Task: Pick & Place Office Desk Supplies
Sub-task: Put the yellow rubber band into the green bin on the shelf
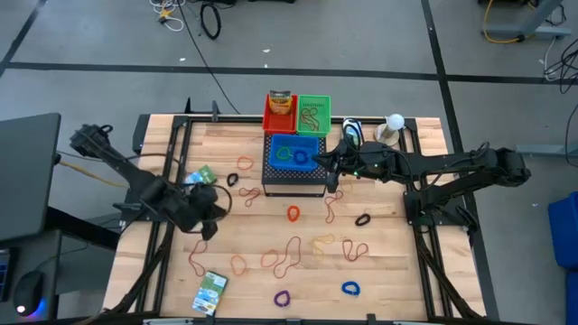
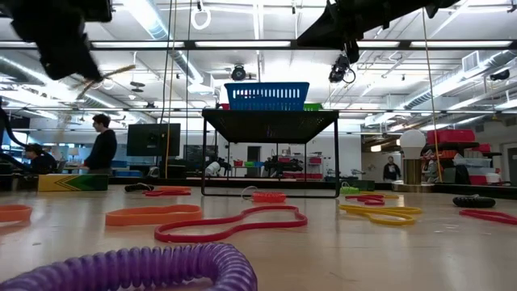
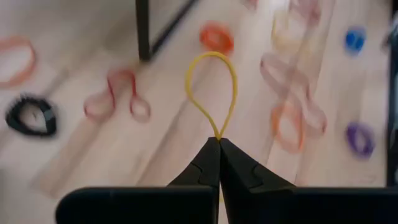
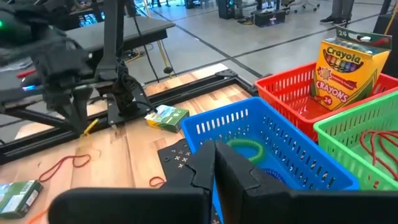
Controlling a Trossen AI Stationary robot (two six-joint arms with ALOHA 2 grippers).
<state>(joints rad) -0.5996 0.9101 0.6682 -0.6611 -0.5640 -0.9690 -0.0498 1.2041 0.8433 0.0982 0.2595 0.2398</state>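
Bright even ceiling light, left wrist view motion-blurred, low view's near purple loop (image 2: pixel 137 271) out of focus

Three baskets (image 1: pixel 295 153) sit on the perforated box (image 1: pixel 293 181) at the bench's (image 1: pixel 406 271) far edge, middle. Rubber bands (image 1: pixel 287 257) and loops (image 1: pixel 350 289) lie scattered before it. One small box (image 1: pixel 209 292) lies near the front-left corner, another (image 1: pixel 200 175) toward the left edge.
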